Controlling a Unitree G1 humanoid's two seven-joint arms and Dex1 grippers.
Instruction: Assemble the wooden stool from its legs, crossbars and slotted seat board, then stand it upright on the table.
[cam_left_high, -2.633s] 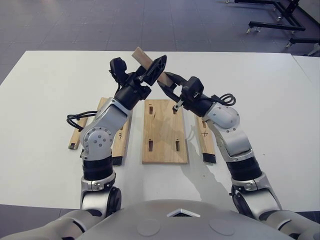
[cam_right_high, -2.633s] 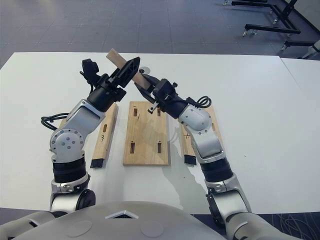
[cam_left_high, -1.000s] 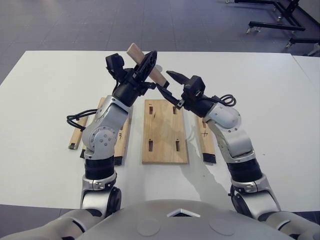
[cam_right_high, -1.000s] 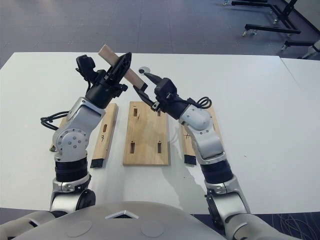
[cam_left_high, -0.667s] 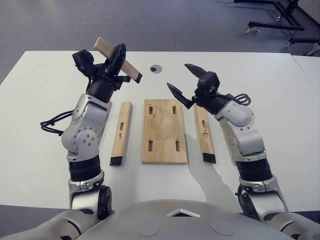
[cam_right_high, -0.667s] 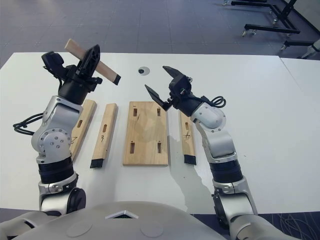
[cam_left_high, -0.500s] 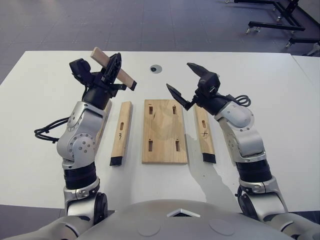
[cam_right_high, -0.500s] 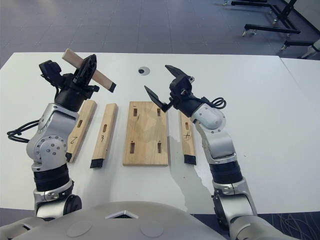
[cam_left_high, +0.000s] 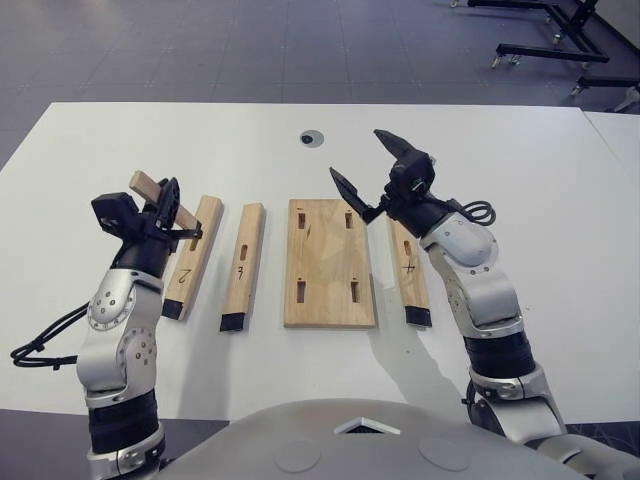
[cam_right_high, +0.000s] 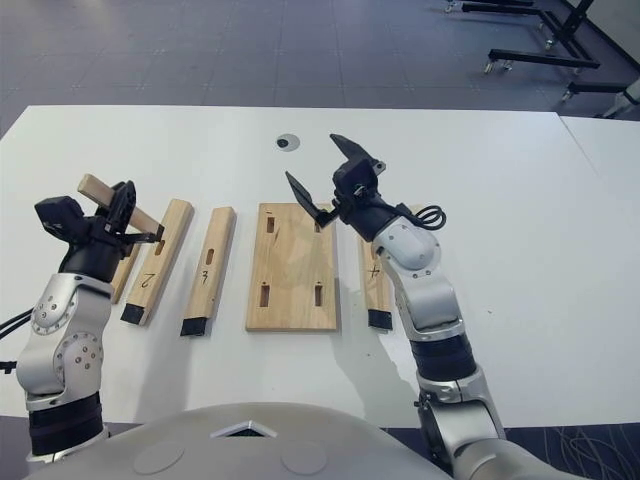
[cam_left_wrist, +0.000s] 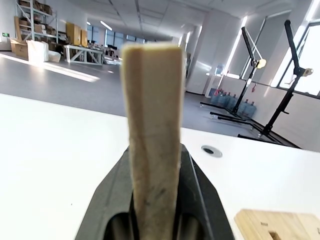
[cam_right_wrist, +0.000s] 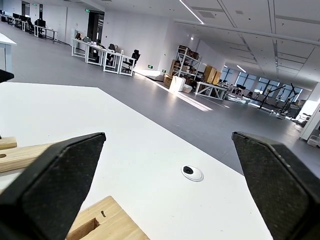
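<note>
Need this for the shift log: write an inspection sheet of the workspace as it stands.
Surface: white table, round port near far edge.
Job's things: seat board flat, centre; outer left leg, inner left leg, right leg flat beside it; stick in left gripper.
Clutter: nothing seen.
Grippers: left gripper shut on stick, at table's left; right gripper open, raised by board's far end.
Cables: black left cable, black right cable.
Surroundings: grey floor, black wheeled frames.

Silver-grey arm shells, black joint rings, looping black cables; left gripper, right gripper black.
</note>
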